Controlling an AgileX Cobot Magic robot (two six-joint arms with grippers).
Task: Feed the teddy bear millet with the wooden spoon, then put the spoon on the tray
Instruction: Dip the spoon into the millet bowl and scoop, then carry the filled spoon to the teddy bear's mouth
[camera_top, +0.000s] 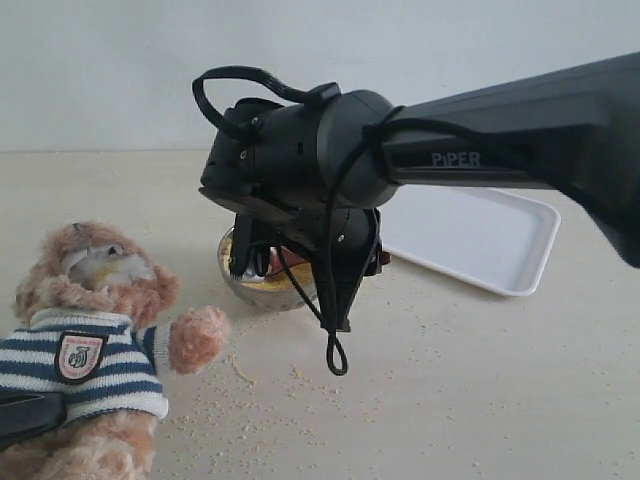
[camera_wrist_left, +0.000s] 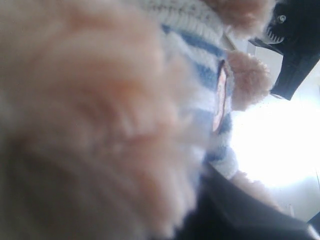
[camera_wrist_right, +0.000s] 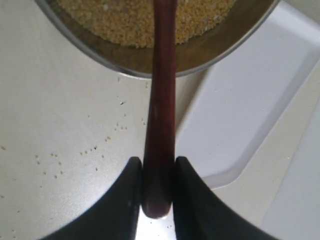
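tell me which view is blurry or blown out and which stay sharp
Left wrist view: the bear sits too close, its fur a blur, and the background beside it is blown out white. Right wrist view: sharp on the spoon and millet. Exterior view: even soft light, faint shadows.

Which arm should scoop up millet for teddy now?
Right. The right tool is shut on the spoon, whose far end reaches over the millet. The left tool is down against the bear and has no spoon.

Right gripper (camera_wrist_right: 159, 165) clamped, angled down; left gripper (camera_top: 22, 415) low, state unclear.
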